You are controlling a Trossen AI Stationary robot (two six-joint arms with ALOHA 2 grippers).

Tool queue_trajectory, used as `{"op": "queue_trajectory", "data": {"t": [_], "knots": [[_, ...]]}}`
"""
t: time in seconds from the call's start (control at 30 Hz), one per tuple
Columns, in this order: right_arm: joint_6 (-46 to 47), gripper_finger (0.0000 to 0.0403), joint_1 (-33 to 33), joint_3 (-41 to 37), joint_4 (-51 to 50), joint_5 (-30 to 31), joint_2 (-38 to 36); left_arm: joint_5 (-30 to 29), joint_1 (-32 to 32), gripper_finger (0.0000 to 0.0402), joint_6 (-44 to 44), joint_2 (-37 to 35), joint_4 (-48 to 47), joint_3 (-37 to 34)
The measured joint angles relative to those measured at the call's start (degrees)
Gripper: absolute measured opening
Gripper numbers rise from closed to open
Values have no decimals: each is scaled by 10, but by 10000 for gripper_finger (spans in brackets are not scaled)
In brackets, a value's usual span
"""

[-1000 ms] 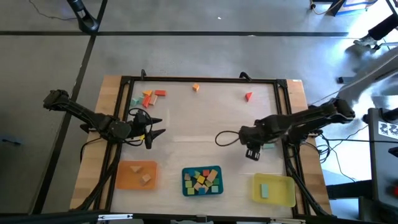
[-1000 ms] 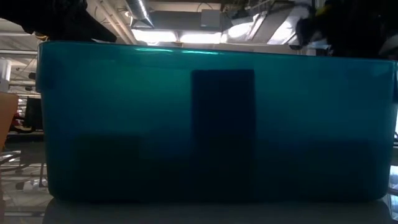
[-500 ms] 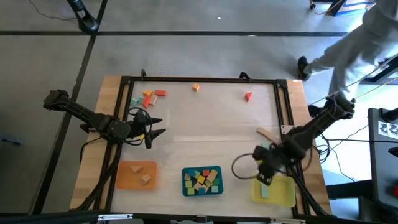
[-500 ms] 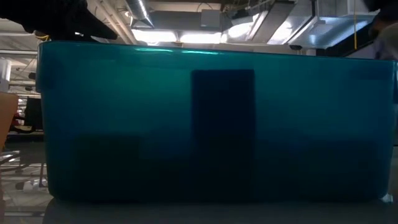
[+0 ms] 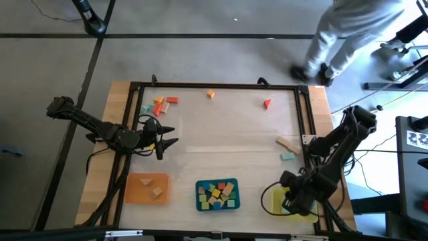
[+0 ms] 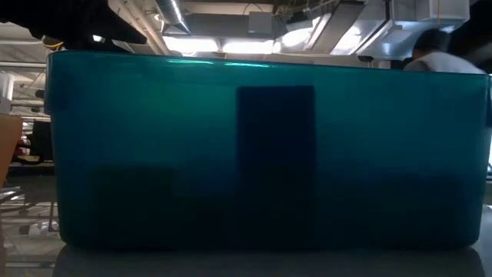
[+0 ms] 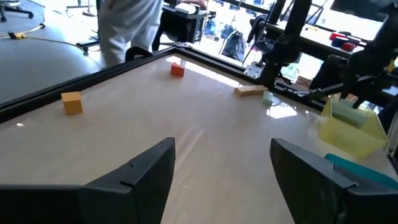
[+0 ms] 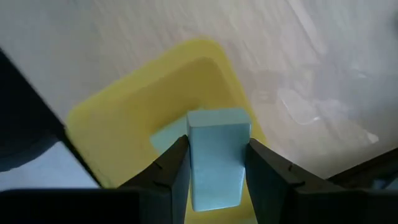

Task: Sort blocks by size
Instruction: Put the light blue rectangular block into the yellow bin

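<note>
The sorting looked a good way along but not finished. On the desk [image 5: 221, 154], the teal tray [image 5: 217, 195] at the near edge held the largest heap, a jumble of yellow, red, green and orange blocks. The orange tray [image 5: 146, 187] to its left carried two tan pieces, as far as the high view showed. The yellow tray [image 5: 294, 204] at the right already contained one mint block [image 8: 163, 138], and the right claw [image 5: 292, 199] hovered directly over it, pinching a second mint block [image 8: 215, 155] between its fingers; by the wrist view that block hung just above the tray's hollow, so a release into it seemed the step in hand.

What remained lay scattered. A small cluster of orange, red and mint blocks [image 5: 159, 104] sat near the far-left corner, a lone orange cube [image 5: 210, 94] and a red piece [image 5: 267, 103] lay along the far edge, and a tan bar [image 5: 288, 144] with a small mint block [image 5: 287, 156] just beside it rested near the right rail. Roughly eight or nine pieces therefore appeared still unsorted.

The left claw [image 5: 167, 136] waited at the left side of the desk, its fingers spread wide and holding nothing.

The low view was filled by the teal tray's wall, with only dark shapes showing through. A person stood beyond the far-right corner. No brand, label or legible writing could be made out; a black-and-white printed marker [image 5: 418, 138] at the right edge carried a pattern, not words.
</note>
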Motion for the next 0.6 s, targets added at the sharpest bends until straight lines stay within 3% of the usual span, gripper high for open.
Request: {"op": "queue_trajectory", "data": {"t": [0.37, 0.6], "knots": [[17, 137, -23, 0, 1, -41, 40, 0, 0, 250, -3, 0, -1, 0], [26, 228, -25, 0, -13, -46, 40, 0, 0, 250, -4, 0, -1, 0]]}}
